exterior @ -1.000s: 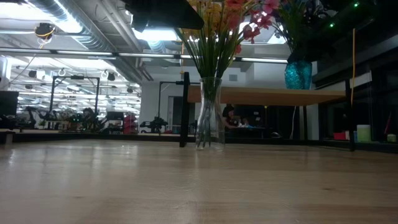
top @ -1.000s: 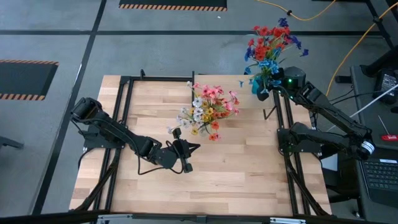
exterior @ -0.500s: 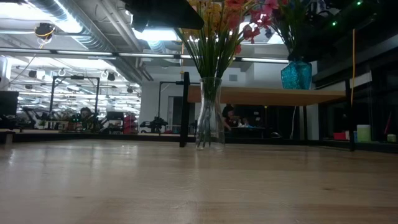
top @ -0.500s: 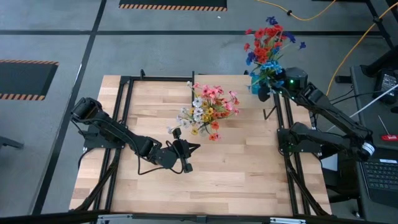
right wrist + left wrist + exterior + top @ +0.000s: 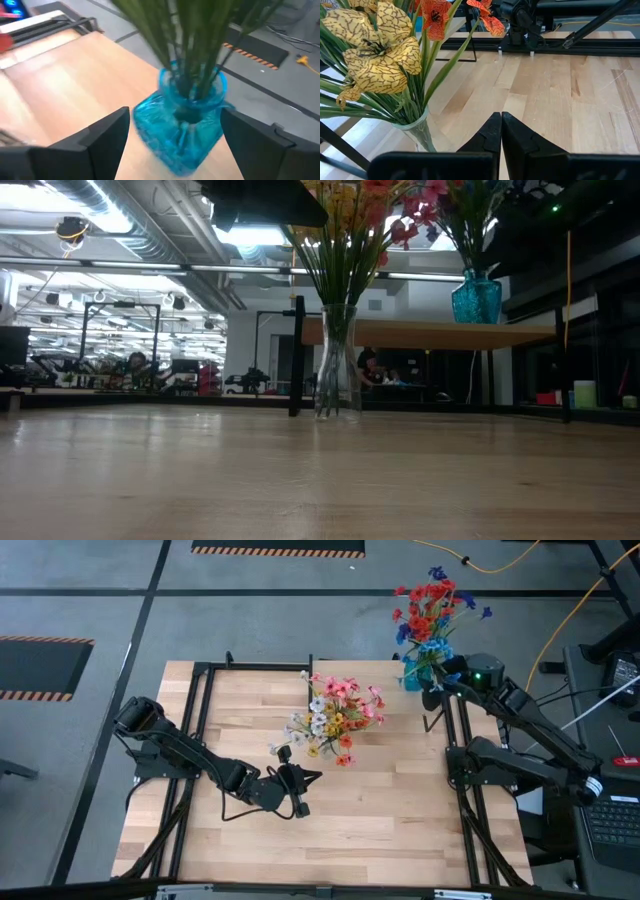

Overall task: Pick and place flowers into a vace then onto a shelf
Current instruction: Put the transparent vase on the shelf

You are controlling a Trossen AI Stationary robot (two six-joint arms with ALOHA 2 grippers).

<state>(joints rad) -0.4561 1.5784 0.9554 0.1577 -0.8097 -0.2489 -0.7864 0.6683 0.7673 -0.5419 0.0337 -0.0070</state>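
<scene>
A blue glass vase [image 5: 185,135] of red and blue flowers [image 5: 435,602] stands by its base on the shelf [image 5: 420,334], at its far right corner. My right gripper [image 5: 175,117] is open, one finger on either side of that vase and clear of it; it also shows from above [image 5: 438,677]. A clear glass vase [image 5: 337,360] with pink, yellow, white and orange flowers [image 5: 335,715] stands on the table in front of the shelf. My left gripper [image 5: 500,131] is shut on nothing, well above the table's middle [image 5: 303,790], on the near side of the clear vase.
Black metal frame rails [image 5: 200,740] run along both sides of the tabletop [image 5: 400,810], and thin black posts [image 5: 297,355] carry the shelf. The wood surface on the near side of the clear vase lies bare. A dark laptop [image 5: 612,820] sits beyond the right edge.
My right gripper has let go of the blue vase and opened wider. The vase with its flowers shifted a little toward the far edge, straightened, and now stands still on the shelf.
</scene>
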